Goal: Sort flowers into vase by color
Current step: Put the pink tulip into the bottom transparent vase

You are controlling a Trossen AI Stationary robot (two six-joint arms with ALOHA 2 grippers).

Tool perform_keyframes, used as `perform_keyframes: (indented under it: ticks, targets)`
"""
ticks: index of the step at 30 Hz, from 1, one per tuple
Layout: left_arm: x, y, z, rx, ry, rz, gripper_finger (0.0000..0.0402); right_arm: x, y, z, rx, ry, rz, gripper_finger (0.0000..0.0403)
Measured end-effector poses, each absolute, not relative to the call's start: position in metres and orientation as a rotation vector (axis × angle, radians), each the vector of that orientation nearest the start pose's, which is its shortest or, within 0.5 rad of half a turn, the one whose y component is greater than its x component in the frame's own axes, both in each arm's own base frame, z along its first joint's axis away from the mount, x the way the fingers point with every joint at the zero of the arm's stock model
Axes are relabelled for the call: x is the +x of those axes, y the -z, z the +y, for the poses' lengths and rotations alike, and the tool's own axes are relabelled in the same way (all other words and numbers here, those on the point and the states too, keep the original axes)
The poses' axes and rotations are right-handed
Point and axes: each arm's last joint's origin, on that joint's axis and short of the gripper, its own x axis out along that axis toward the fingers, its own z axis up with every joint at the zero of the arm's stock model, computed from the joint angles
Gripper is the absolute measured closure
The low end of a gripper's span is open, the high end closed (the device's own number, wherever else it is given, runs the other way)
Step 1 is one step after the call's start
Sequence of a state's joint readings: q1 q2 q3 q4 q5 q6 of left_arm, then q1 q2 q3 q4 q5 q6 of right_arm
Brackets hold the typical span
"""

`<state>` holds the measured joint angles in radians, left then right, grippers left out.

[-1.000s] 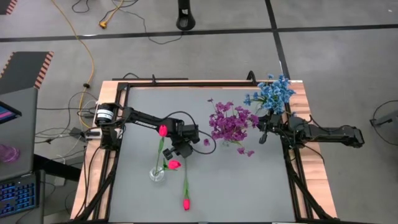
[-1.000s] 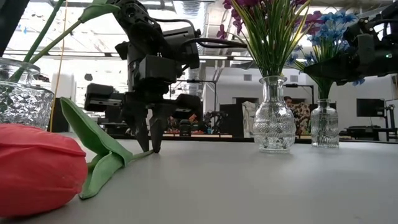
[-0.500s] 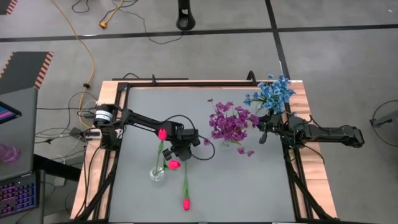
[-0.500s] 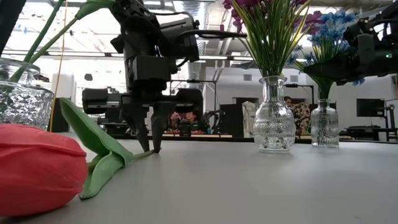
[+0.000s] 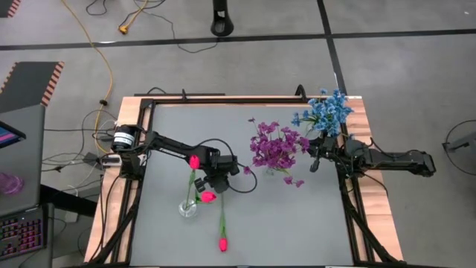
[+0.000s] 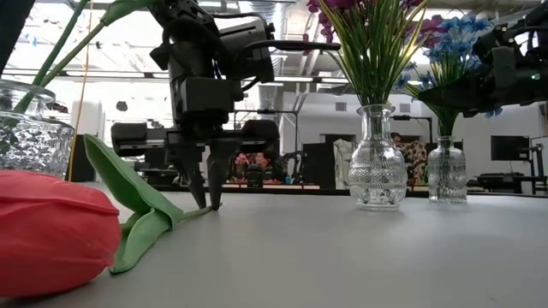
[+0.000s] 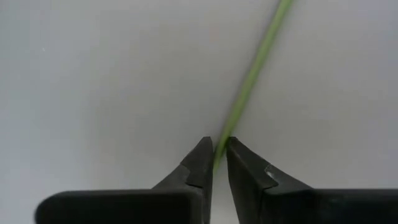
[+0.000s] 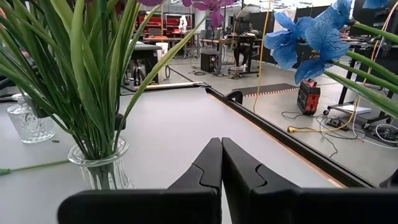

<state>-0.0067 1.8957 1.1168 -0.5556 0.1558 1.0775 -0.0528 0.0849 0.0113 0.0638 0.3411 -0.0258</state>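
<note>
Our left gripper (image 7: 213, 154) is down on the table just beside the clear vase (image 5: 187, 208), clenched on the thin green stem (image 7: 252, 78) of the loose tulip (image 5: 222, 243). The stem runs straight ahead from the fingertips. Our right gripper (image 8: 221, 152) waits clenched and empty, well apart from that vase.

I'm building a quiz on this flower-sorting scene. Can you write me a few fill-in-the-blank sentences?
1. The left tool pinches a thin ____ stem.
2. The purple flowers stand in a ____ vase.
3. The red tulip bud lies on the ____.

Missing words: green; glass; table
</note>
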Motion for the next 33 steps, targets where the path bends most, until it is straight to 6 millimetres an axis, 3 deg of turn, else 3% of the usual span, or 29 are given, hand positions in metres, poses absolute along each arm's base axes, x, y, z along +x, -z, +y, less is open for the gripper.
perform_keyframes:
  ticks: [4,15,33]
  targets:
    - [0.343,-0.130,-0.007,0.799,0.823,1.117,0.0397,0.100,-0.167,-0.015,-0.027,0.394,0.015,0.0369]
    - [0.343,-0.132,-0.008,0.737,0.797,1.120,0.0401,0.100,-0.167,-0.015,-0.027,0.394,0.015,0.0369]
    - [0.339,-0.154,0.000,0.577,0.777,1.034,0.0401,0.100,-0.167,-0.015,-0.027,0.394,0.015,0.0369]
